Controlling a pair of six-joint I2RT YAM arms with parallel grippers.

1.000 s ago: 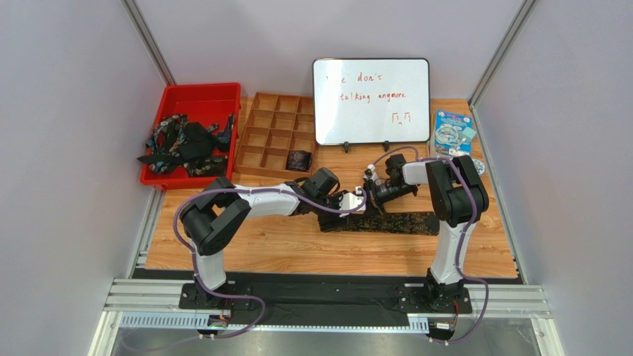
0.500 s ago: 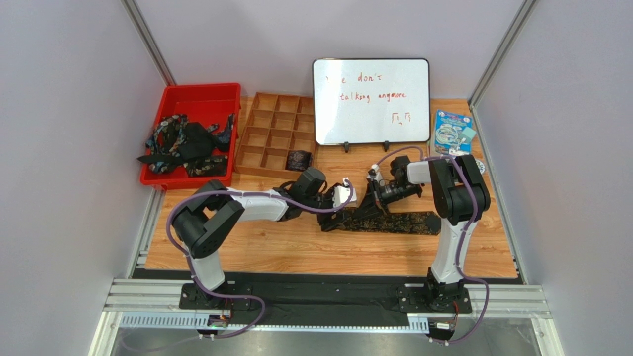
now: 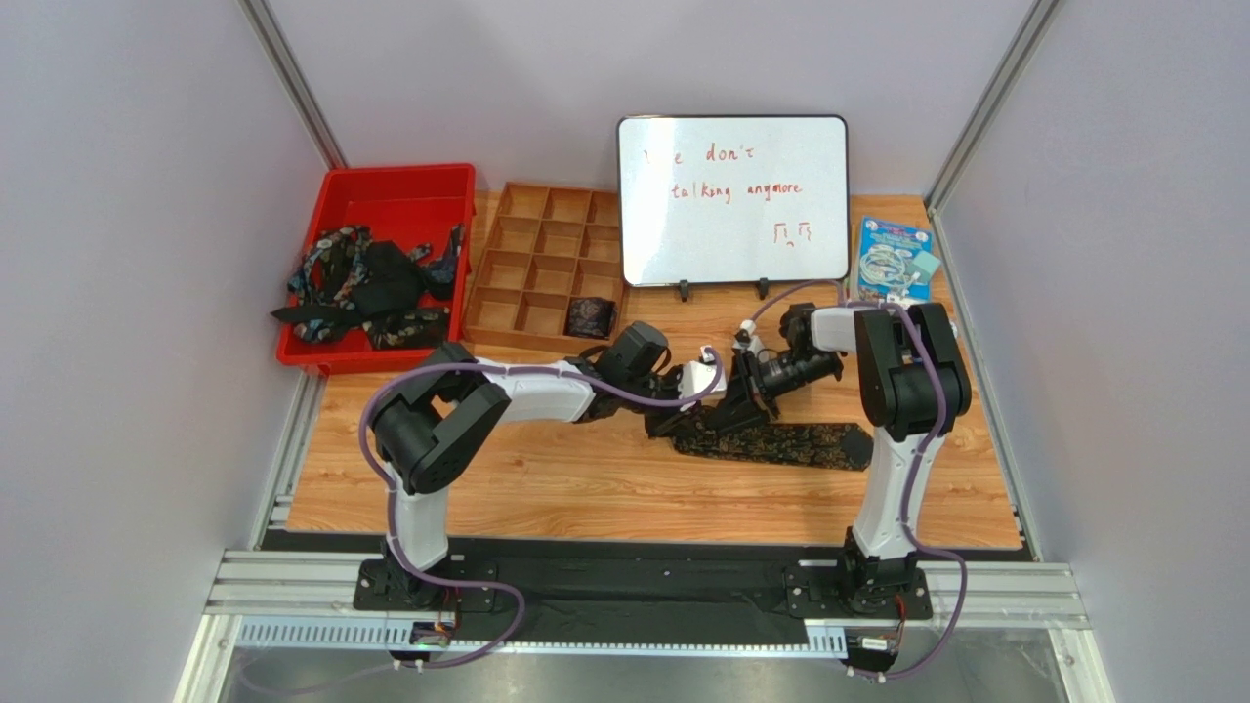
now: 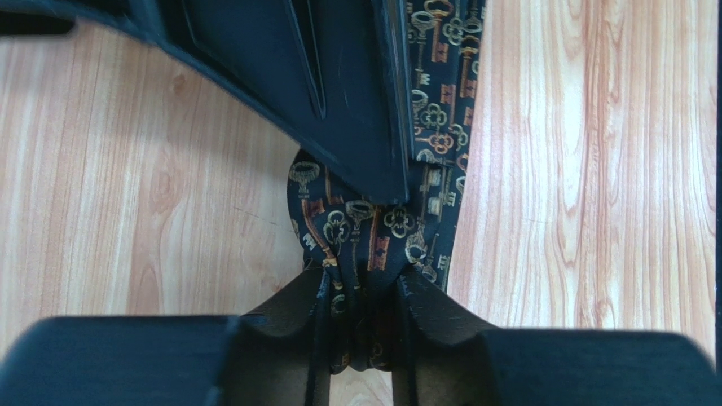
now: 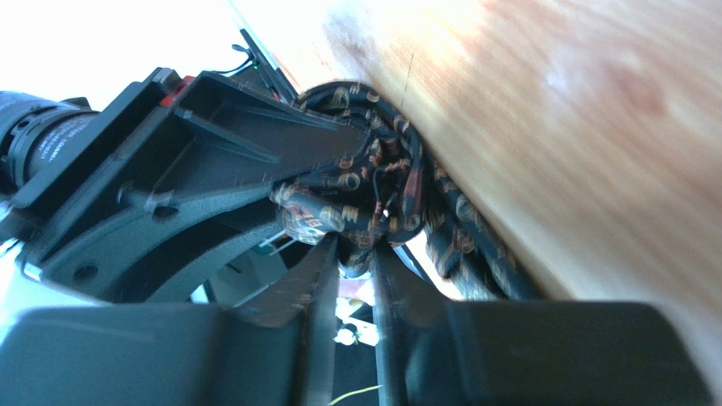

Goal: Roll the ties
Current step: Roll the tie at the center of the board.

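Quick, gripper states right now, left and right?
Left gripper: closed on the key-patterned tie.
Right gripper: closed on the same tie's rolled part.

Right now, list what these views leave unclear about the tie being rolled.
Top view: the left gripper and right gripper cover the rolled end of the tie.
Left wrist: the top edge crops its length.
Right wrist: blur; coil turns uncountable.
Top view: dark item in the wooden organizer too small to identify.

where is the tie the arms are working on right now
In the top view the tie lies right of centre on the table, just in front of the whiteboard; the left gripper and right gripper both pinch its left end.
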